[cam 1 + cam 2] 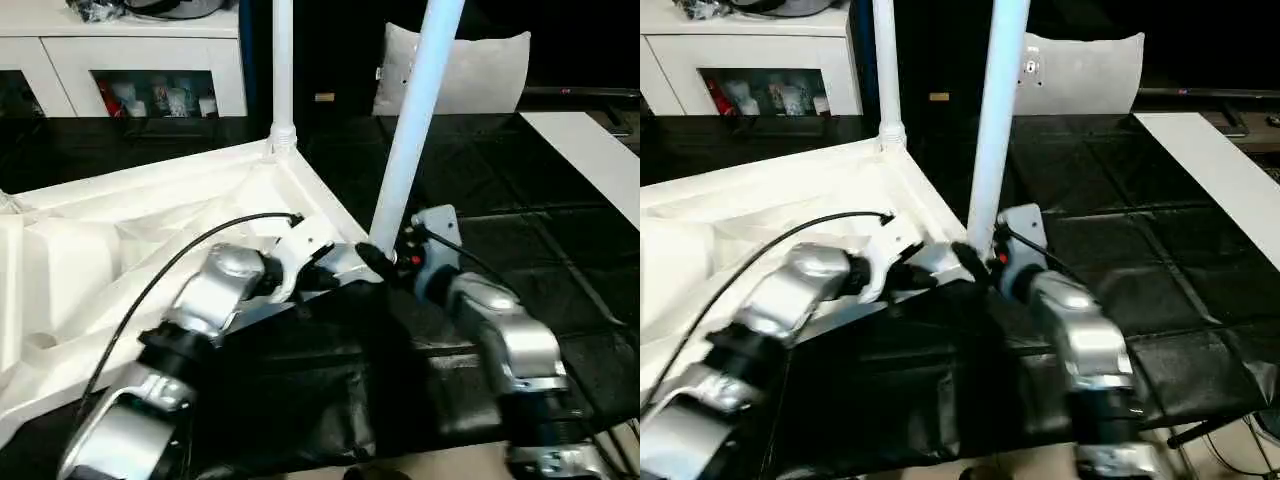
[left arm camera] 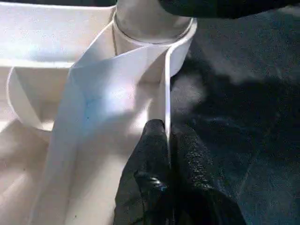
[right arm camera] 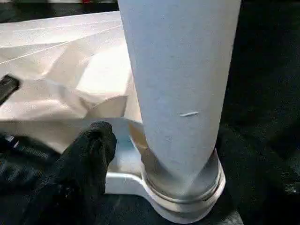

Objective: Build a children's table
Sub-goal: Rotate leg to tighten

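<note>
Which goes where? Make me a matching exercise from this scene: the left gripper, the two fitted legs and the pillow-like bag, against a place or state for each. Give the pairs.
Things:
1. left gripper
2. near leg
3. far leg
4. pillow-like bag

Places or states:
A. stands in the far corner socket
B. sits at the back, beyond the tabletop
C. shut on the tabletop's rim
D. stands in the corner socket nearest the robot's arms

Pairs: 1-C; 2-D; 3-A; 4-B
</note>
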### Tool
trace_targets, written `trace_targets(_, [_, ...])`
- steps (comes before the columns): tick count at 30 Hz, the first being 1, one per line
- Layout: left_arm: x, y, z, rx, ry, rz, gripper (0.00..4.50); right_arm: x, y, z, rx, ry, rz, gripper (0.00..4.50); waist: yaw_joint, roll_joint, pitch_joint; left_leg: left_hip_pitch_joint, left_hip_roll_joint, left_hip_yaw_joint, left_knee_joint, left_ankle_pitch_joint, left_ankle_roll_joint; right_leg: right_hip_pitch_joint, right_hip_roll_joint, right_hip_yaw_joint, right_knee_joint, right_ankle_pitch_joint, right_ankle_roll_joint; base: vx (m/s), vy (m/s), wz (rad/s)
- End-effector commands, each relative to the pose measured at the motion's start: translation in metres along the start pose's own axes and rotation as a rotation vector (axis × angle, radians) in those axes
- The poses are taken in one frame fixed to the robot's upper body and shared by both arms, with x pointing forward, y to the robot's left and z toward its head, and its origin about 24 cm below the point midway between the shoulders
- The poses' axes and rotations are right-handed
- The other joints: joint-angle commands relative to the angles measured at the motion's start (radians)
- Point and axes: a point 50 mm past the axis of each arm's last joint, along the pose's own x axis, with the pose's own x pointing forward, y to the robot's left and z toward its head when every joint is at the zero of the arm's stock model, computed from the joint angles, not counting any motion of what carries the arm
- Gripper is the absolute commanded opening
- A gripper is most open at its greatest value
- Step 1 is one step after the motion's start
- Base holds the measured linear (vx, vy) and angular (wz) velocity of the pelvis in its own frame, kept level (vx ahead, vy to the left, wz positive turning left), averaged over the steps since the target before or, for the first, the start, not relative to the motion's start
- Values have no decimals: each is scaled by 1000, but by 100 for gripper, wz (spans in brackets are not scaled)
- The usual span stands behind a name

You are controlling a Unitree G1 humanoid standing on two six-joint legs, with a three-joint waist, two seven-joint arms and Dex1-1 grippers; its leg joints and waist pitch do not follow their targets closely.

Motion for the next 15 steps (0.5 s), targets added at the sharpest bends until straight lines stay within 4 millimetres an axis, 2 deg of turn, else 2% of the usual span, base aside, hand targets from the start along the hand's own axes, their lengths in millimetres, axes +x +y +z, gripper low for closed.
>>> trace_targets(1, [-8,-3,13,80,-50,-91,0,-9,1,10,-72,-59,116,401,10,7,-72,11,45,-13,-61,-169,50,61,-76,46,-71,-173,-232,0,0,0])
trace_targets(3, [-10,-3,12,95,-51,-110,0,-12,-1,10,-91,-56,142,412,12,7,-71,10,46,-12,-61,-174,50,61,-76,47,-72,-185,-229,0,0,0])
trace_targets(4, [-13,-3,11,113,-51,-135,0,-15,-2,11,-118,-51,172,436,15,8,-71,12,47,-12,-62,-177,49,59,-76,46,-73,-193,-230,0,0,0])
trace_targets(5, [-15,-4,9,137,-40,-161,0,-20,-3,10,-144,-34,212,442,16,2,-73,12,48,-12,-61,-178,50,60,-76,46,-72,-197,-228,0,0,0])
trace_targets(8, [-22,-8,2,197,-12,-240,0,-30,-6,7,-212,22,325,444,23,4,-72,13,51,-12,-61,-174,56,60,-76,47,-70,-192,-224,0,0,0])
trace_targets(11, [-30,-9,-6,251,31,-314,0,-38,-6,6,-243,58,439,444,39,5,-72,17,52,-10,-61,-179,58,55,-78,48,-71,-215,-224,0,0,0])
trace_targets(12, [-31,-9,-7,254,38,-322,0,-39,-6,6,-248,62,455,444,41,0,-74,19,53,-10,-60,-182,58,55,-78,47,-71,-221,-224,0,0,0])
trace_targets(13, [-35,-9,-11,296,63,-362,0,-43,-7,5,-258,82,523,444,48,3,-73,19,53,-12,-61,-188,51,53,-79,45,-70,-234,-222,0,0,0])
trace_targets(15, [-38,-10,-13,326,83,-390,0,-46,-8,3,-256,102,569,444,49,-3,-72,20,55,-11,-62,-191,51,54,-80,46,-71,-239,-220,0,0,0])
